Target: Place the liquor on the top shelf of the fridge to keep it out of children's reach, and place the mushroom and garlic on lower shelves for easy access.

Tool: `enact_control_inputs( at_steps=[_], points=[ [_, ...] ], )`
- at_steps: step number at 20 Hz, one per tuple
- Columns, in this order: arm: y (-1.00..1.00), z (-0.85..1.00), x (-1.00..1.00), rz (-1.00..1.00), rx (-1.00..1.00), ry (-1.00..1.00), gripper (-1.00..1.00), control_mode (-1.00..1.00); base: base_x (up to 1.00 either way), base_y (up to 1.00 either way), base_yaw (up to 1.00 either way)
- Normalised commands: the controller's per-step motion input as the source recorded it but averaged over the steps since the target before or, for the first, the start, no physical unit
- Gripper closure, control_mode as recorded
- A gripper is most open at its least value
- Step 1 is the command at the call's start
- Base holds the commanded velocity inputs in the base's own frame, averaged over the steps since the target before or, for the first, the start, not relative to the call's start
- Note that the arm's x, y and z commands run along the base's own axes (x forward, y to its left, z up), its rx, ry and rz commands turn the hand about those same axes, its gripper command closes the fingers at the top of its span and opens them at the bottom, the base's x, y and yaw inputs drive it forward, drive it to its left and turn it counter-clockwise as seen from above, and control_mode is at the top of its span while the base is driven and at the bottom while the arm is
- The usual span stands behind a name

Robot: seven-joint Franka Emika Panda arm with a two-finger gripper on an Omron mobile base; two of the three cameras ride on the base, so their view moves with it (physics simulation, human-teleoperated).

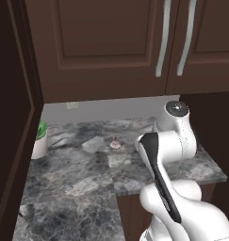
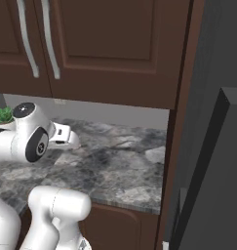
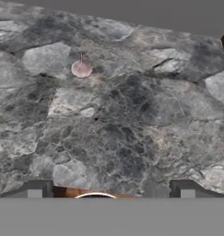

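Observation:
The garlic (image 1: pixel 115 143), a tiny pinkish-white bulb with a pointed tip, lies alone on the marble counter (image 1: pixel 64 174) near its back. In the hand view the garlic (image 3: pixel 81 69) sits upper left, well ahead of my gripper (image 3: pixel 112 190). The fingertips (image 3: pixel 39 189) stand far apart with nothing between them, so the gripper is open and hovers above the counter's front part. The grey fridge (image 2: pixel 212 73) rises at the right end of the counter. Its shelves, the liquor and the mushroom are out of view.
Dark brown wall cabinets with silver bar handles (image 1: pixel 162 42) hang over the counter. A white pot with a green plant (image 1: pixel 39 139) stands at the counter's left end beside a tall brown panel (image 1: pixel 12 117). A dark grey slab (image 2: pixel 207 185) juts out by the fridge.

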Motion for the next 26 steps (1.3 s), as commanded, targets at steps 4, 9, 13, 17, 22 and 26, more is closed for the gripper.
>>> enact_control_inputs(
  at_steps=[4,9,13,17,22,26],
  points=[
    [0.48,-0.33,0.38,-0.04,0.13,0.12,-1.0,-1.0,0.0,0.0,0.0],
    [0.27,-0.19,0.54,-0.04,0.13,0.04,-1.0,-1.0,0.0,0.0,0.0],
    [0.2,-0.26,0.67,-0.02,0.01,0.01,-1.0,-1.0,0.0,0.0,0.0],
    [0.22,-0.39,0.61,0.0,0.0,0.02,-1.0,-1.0,0.0,0.0,0.0],
    [0.08,-0.39,0.5,0.0,0.0,0.03,-1.0,-1.0,0.0,0.0,0.0],
    [0.0,-0.31,0.42,-0.01,0.0,0.05,-1.0,-1.0,0.0,0.0,0.0]
  ],
)
